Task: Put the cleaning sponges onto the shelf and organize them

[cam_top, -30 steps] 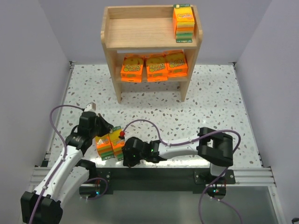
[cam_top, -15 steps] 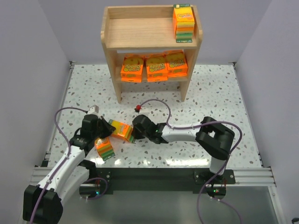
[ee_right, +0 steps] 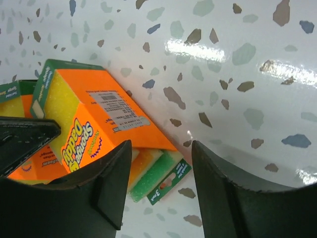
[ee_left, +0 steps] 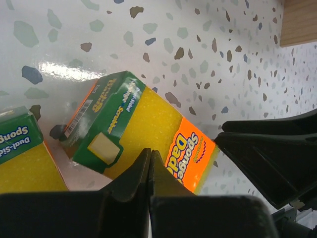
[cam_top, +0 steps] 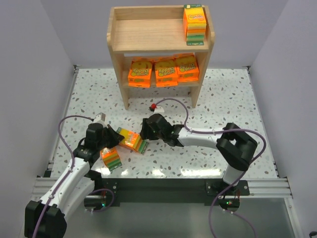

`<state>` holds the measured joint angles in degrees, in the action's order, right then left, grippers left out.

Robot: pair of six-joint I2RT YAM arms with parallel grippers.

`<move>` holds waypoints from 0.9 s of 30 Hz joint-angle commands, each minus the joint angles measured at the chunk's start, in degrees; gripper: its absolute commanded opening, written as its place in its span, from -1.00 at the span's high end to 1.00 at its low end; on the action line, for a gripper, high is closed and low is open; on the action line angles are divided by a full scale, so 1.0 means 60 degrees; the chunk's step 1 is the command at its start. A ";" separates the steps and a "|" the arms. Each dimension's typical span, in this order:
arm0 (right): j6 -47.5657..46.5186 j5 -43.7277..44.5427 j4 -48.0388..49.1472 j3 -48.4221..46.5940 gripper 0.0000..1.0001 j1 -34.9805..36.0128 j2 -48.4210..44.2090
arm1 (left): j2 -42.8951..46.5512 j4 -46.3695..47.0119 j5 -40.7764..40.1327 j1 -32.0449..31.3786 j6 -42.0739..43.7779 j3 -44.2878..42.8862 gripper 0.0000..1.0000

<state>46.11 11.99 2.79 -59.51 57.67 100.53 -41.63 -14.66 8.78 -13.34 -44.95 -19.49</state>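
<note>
Lower left, top view: we list two orange-labelled yellow-green sponge packs (cam_top: 132, 140) off the light wooden shelf (cam_top: 143, 34), which holds four. Wrist views show plainly left gripper (ee_left: 149, 151) jaws pressed together, right gripper (ee_right: 161, 145) spread.

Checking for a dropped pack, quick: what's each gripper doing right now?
Left gripper: shut, holding nothing.
Right gripper: open, over a sponge pack, not gripping it.
</note>
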 commanded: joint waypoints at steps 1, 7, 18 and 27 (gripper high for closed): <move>0.0634 -0.0475 0.0121 0.0088 -0.18 0.0319 -0.0832 | -0.0049 0.0113 0.0456 -0.0017 -0.0096 0.0010 1.00; 0.1862 -0.0124 -0.0653 -0.0058 -0.25 0.0540 -0.0657 | -0.0108 0.0216 0.0500 -0.0017 -0.0126 0.0113 1.00; 0.3828 -0.0577 -0.0494 0.0265 -0.22 0.0847 -0.0467 | 0.0068 0.0260 0.0603 -0.0017 -0.0287 0.0274 1.00; 0.4957 -0.0401 0.0093 0.0104 0.13 0.0789 0.0426 | 0.0228 0.0347 0.0910 -0.0017 -0.0418 0.0537 1.00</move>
<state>72.20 8.58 1.13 -58.13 62.57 100.97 -40.84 -13.63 11.75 -13.39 -46.48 -17.82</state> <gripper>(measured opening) 0.450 0.015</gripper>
